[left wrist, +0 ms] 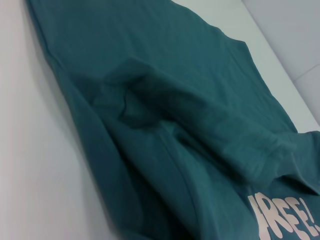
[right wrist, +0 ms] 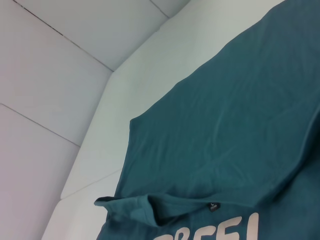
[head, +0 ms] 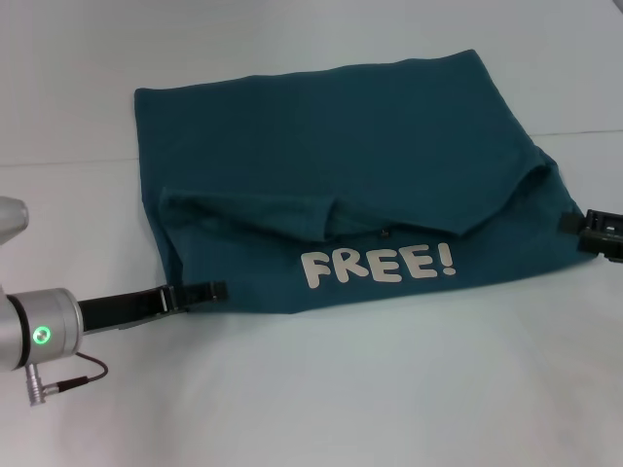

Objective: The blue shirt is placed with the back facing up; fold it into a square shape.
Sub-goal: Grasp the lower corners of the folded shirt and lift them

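Observation:
The blue shirt (head: 341, 146) lies spread on the white table (head: 341, 399). Its near part is folded over, so the cream "FREE!" lettering (head: 378, 265) faces up along the near edge. Loose folds run across the middle. My left gripper (head: 209, 291) lies low at the shirt's near left corner, its tip touching the fabric edge. My right gripper (head: 574, 226) is at the shirt's right edge. The shirt fills the left wrist view (left wrist: 175, 100) and the right wrist view (right wrist: 225, 125), where a small neck label (right wrist: 212, 205) shows.
The white table has bare surface in front of the shirt and to its left (head: 68, 117). Panel seams in the white surface run behind the shirt (right wrist: 75, 47). A cable hangs from my left wrist (head: 73, 379).

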`<state>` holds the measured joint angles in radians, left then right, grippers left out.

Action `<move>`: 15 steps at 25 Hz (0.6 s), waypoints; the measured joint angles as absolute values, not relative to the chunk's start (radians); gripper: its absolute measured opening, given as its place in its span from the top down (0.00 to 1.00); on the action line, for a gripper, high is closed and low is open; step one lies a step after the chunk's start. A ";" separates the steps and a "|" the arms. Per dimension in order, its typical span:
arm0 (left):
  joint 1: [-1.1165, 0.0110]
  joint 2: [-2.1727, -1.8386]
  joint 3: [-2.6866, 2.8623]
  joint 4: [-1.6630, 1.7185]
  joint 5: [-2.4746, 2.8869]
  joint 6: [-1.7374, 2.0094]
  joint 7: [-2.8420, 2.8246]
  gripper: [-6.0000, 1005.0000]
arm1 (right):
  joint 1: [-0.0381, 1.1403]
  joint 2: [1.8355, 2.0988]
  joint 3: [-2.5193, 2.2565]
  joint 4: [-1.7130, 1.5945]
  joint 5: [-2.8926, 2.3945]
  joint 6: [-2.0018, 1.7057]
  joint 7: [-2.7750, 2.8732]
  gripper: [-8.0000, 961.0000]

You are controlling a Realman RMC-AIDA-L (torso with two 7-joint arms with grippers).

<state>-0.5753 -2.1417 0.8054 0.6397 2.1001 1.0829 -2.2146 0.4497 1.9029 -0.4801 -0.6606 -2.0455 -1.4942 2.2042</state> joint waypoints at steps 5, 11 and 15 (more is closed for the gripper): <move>-0.588 -2.143 0.811 0.641 2.100 1.078 -2.212 0.22 | 0.450 1.904 -0.480 -0.660 -2.048 -1.496 2.205 0.14; -0.576 -2.149 0.807 0.657 2.096 1.080 -2.232 0.24 | 0.448 1.900 -0.481 -0.647 -2.050 -1.502 2.206 0.14; -0.578 -2.148 0.814 0.661 2.105 1.083 -2.245 0.30 | 0.448 1.896 -0.483 -0.645 -2.051 -1.507 2.213 0.14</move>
<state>-0.5785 -2.1475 0.8143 0.6608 2.1054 1.0829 -2.2455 0.4478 1.8956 -0.4834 -0.6453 -2.0505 -1.5070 2.2127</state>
